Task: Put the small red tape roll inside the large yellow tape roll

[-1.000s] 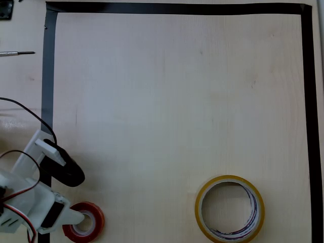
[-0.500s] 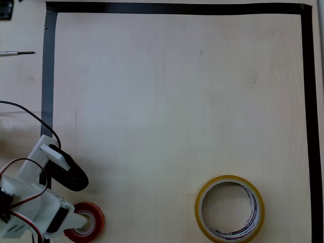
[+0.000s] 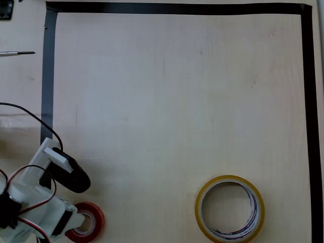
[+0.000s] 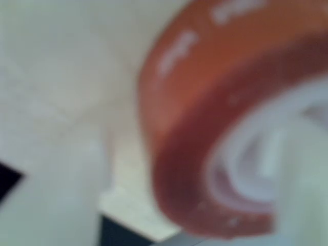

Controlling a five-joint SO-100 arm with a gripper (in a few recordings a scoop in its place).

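Right now your pincer (image 3: pixel 82 220) is down at the small red tape roll (image 3: pixel 91 221), which lies flat on the pale wood surface (image 3: pixel 177 101) at the bottom left of the overhead view, just inside the black tape border (image 3: pixel 48 76). The large yellow tape roll (image 3: pixel 230 208) lies flat too, well apart from it toward the bottom right, its wide hole facing up.

To do this grasp well, you want one finger seated fully inside the red roll's white core and the other against its outer wall, so the wall is pinched squarely rather than at a slant. Close firmly before lifting: the glossy tape looks likely to slip. Lift straight up enough to clear the yellow roll's wall, and keep the red ring level so it can drop flat into the hole.

As for the pincer itself, in the overhead view a white finger reaches over the red ring's hole, and the wrist view shows the red roll (image 4: pixel 205 128) very close and blurred, with a white part at the right edge beside the core. The fingers are not yet clamped on the wall but still apart around it; whether they are closing, you cannot tell from these views.
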